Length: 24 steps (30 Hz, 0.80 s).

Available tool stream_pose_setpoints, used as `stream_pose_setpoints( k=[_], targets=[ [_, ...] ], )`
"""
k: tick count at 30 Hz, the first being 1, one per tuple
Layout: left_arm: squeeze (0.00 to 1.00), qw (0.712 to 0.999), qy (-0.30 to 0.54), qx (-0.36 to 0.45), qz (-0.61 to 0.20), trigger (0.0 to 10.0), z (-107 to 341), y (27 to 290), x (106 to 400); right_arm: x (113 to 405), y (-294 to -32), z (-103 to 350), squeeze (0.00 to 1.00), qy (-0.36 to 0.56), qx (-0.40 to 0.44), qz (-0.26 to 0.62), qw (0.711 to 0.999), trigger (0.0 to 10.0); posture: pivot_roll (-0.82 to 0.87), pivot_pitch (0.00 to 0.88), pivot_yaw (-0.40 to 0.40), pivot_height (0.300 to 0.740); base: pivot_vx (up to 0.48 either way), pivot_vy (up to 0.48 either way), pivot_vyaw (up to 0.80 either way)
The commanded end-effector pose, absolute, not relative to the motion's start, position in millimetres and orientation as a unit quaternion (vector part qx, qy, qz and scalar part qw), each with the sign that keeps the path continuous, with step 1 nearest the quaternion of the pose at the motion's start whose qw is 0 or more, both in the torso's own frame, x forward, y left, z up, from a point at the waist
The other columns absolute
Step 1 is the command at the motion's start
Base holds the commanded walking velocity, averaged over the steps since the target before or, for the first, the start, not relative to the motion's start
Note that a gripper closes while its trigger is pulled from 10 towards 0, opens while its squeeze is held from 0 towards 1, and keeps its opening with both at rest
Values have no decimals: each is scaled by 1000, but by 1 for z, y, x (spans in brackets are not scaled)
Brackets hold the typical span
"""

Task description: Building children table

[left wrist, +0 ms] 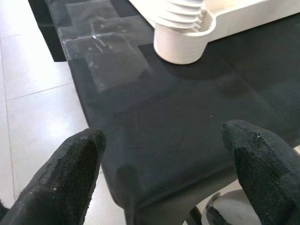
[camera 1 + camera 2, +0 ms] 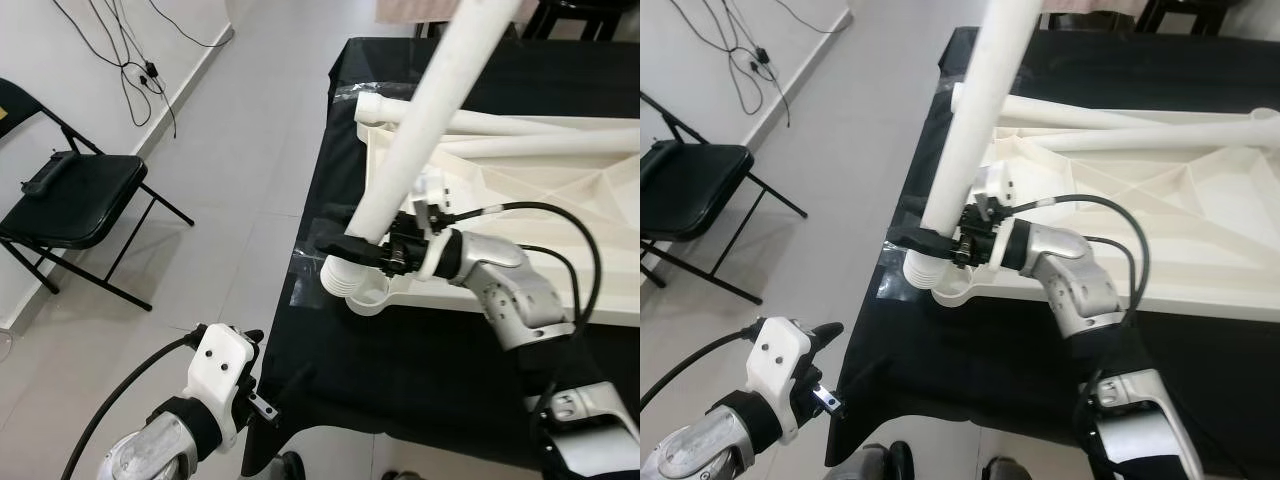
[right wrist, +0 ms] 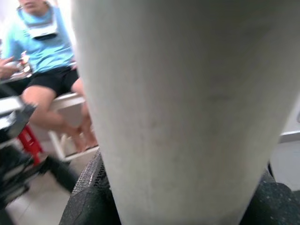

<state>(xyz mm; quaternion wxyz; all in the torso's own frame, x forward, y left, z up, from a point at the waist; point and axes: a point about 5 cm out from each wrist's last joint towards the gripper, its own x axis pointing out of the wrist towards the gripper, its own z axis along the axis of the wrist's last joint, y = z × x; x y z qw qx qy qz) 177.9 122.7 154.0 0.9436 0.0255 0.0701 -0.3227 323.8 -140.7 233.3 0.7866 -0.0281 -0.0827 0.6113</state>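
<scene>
Your right gripper (image 2: 362, 247) is clenched around the white table leg (image 2: 430, 105), its black fingers (image 3: 89, 199) wrapping the tube near its lower end. You are holding the leg close to upright, leaning slightly, with its foot just above or at the ribbed corner socket (image 2: 357, 285) of the upturned white tabletop (image 2: 560, 200). Whether the end has entered the socket I cannot tell, though the fingers grip above the joint. The low grip looks chosen to steer the tip into the socket, and the tabletop lies underside up so its sockets face you.

Two more white legs (image 2: 480, 122) lie across the far side of the tabletop, apparently parked there for later corners. The tabletop rests on a black cloth-covered surface (image 2: 420, 370), with the socket corner near the cloth's left edge, where a patch of clear tape (image 1: 101, 51) is stuck down.

Your left gripper (image 1: 159, 173) hangs released, fingers spread and empty, low beside the near edge of the cloth, out of the way of the working arm.

Further out, a black folding chair (image 2: 70, 200) stands on the tiled floor by the wall, with cables (image 2: 130, 50) trailing along it. A seated person (image 3: 44, 56) appears behind the leg in the right wrist view.

No brand, label or legible writing can be made out anywhere.
</scene>
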Motion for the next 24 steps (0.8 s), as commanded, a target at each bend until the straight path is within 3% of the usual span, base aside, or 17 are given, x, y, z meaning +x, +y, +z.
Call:
stream_pose_setpoints(
  k=[1, 7, 14, 17, 19, 24],
  targets=[
    [0, 940, 69, 31, -332, 10000, 154, 123, 172, 323, -148, 230, 0, -70, -22, 624, 778, 10000, 53, 313, 62, 740, 0, 0, 0],
    [0, 938, 64, 29, -340, 10000, 155, 121, 171, 321, -155, 229, 0, -57, -39, 647, 760, 10000, 52, 323, 63, 740, 0, 0, 0],
    [0, 932, 60, 36, -355, 10000, 156, 117, 169, 324, -143, 213, 0, -32, -108, 650, 752, 10000, 57, 332, 64, 740, 0, 0, 0],
    [0, 932, 60, 35, -357, 10000, 156, 117, 169, 325, -141, 210, 0, -22, -151, 657, 739, 10000, 58, 335, 64, 740, 0, 0, 0],
    [0, 931, 58, 36, -358, 10000, 156, 117, 169, 324, -138, 210, 0, -13, -196, 671, 714, 10000, 57, 337, 62, 740, 0, 0, 0],
    [0, 931, 58, 36, -359, 10000, 156, 117, 169, 321, -134, 211, 0, -4, -231, 688, 688, 10000, 53, 338, 61, 740, 0, 0, 0]
  ],
)
